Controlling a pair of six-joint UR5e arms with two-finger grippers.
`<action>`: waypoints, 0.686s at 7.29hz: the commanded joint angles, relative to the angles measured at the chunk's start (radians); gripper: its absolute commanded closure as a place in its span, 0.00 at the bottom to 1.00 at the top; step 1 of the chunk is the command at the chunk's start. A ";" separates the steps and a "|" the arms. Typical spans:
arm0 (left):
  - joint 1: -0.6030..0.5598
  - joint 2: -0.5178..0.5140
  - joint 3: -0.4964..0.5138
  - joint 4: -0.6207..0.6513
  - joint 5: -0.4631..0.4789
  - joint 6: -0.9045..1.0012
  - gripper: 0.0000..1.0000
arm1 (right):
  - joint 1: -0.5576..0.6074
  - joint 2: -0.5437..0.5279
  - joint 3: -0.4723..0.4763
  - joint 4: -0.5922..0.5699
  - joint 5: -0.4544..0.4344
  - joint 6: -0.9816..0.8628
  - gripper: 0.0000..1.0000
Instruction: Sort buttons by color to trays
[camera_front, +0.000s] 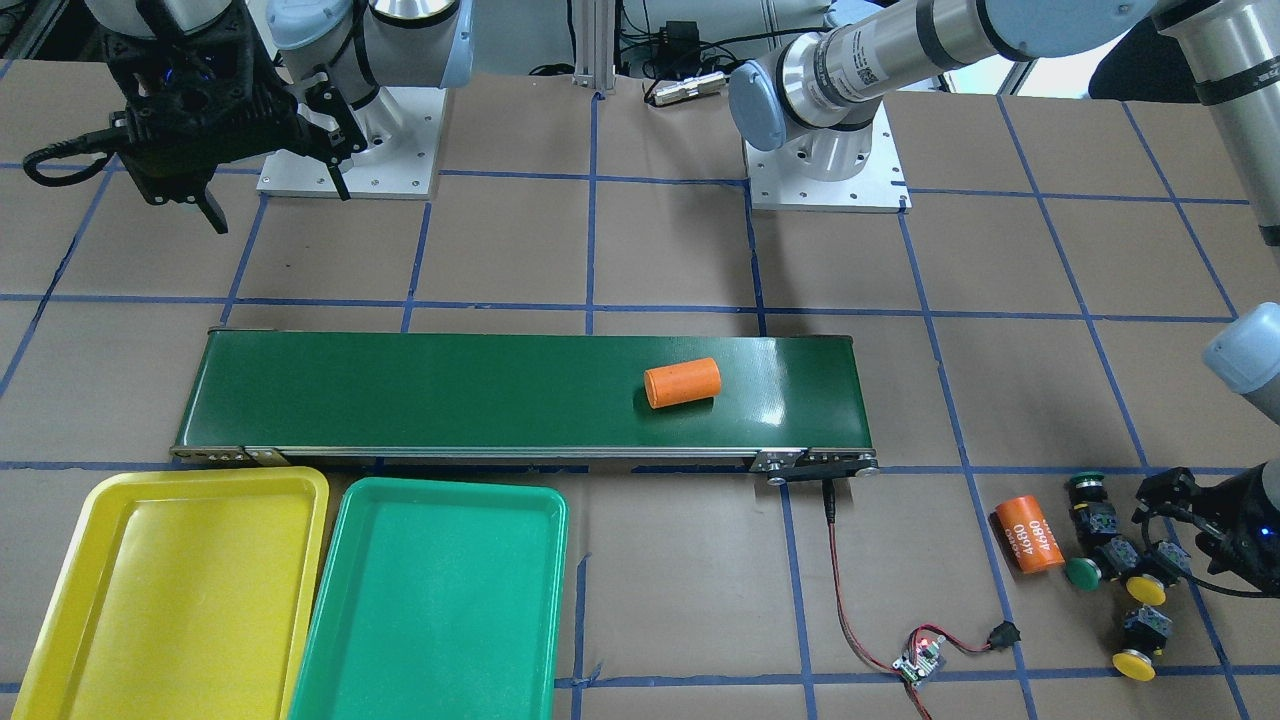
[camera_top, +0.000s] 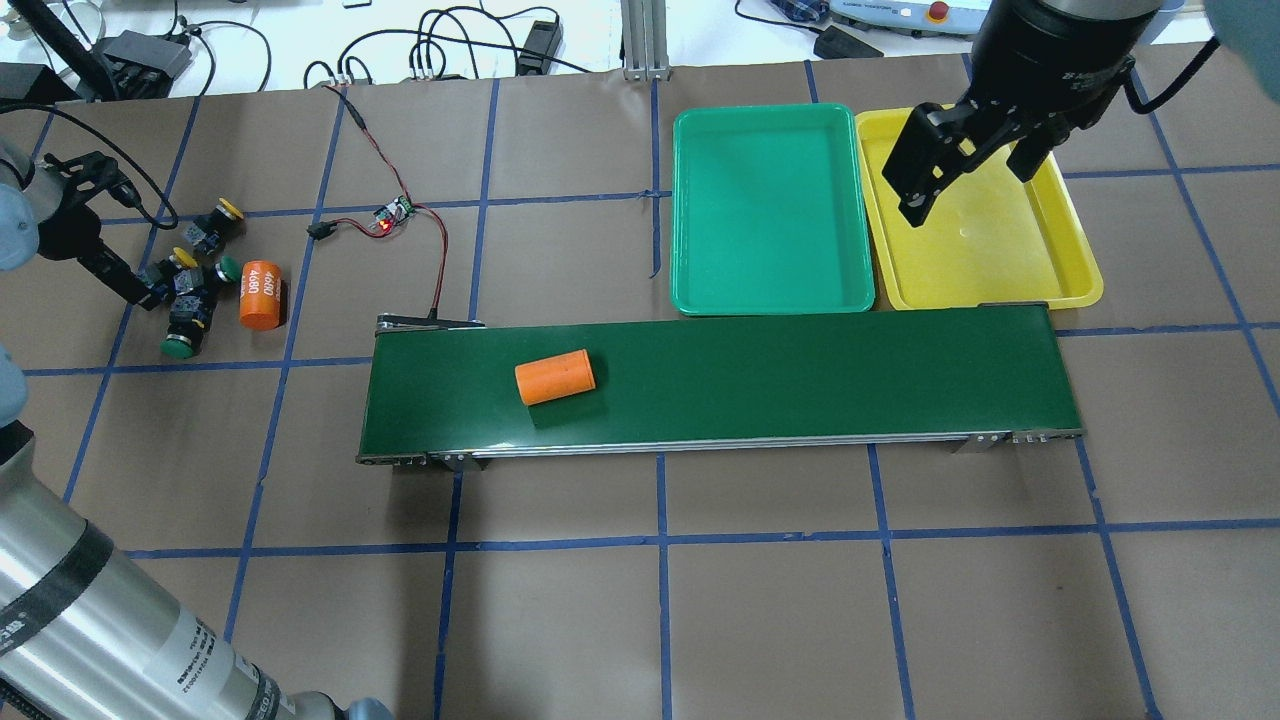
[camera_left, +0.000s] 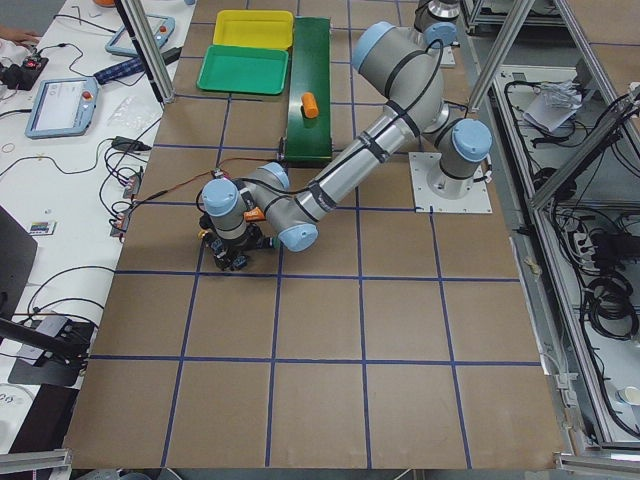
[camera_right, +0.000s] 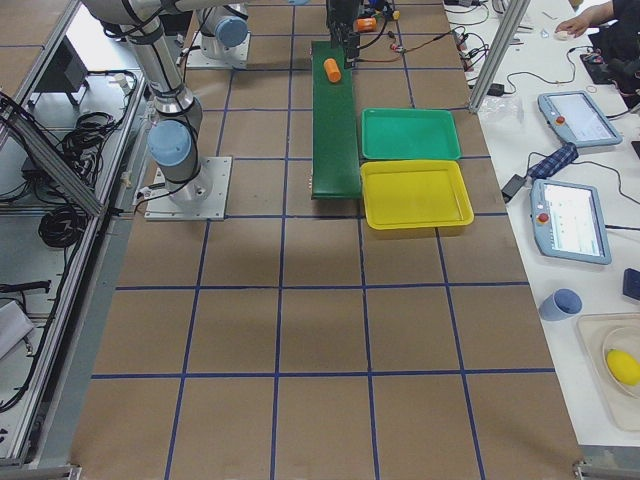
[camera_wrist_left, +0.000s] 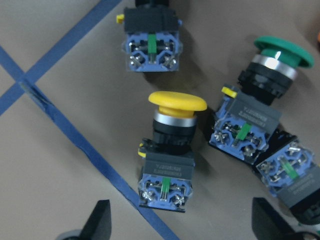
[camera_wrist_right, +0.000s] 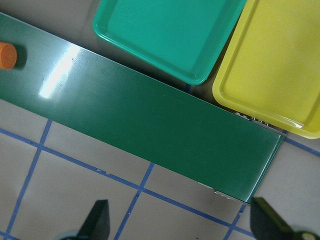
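Brown, blue-taped tabletop (camera_front: 680, 250) fills your front view: four mushroom-capped push buttons (camera_front: 1118, 555) cluster lower right, with a shallow yellow plastic tray (camera_front: 170, 600) and a green plastic tray (camera_front: 440, 600) lower left. Your left wrist view shows the left gripper (camera_wrist_left: 182, 225) spread wide beneath a yellow-capped button (camera_wrist_left: 172, 145). Your right wrist view shows the right gripper (camera_wrist_right: 180, 225) spread too.

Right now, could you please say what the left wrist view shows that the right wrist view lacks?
Only the left wrist view shows a yellow button, a green button and two more button bodies. Only the right wrist view shows the green tray, yellow tray, conveyor belt and orange cylinder. Both show taped table and open tools: left tool, right tool.
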 joint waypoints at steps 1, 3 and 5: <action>-0.004 -0.024 0.000 0.008 -0.009 0.014 0.00 | -0.051 -0.007 0.023 0.000 -0.002 -0.247 0.00; -0.008 -0.027 0.000 0.016 -0.011 0.028 0.52 | -0.146 -0.019 0.059 0.000 0.013 -0.442 0.00; -0.002 -0.024 0.000 0.016 -0.019 0.028 1.00 | -0.251 -0.046 0.111 0.004 0.019 -0.621 0.00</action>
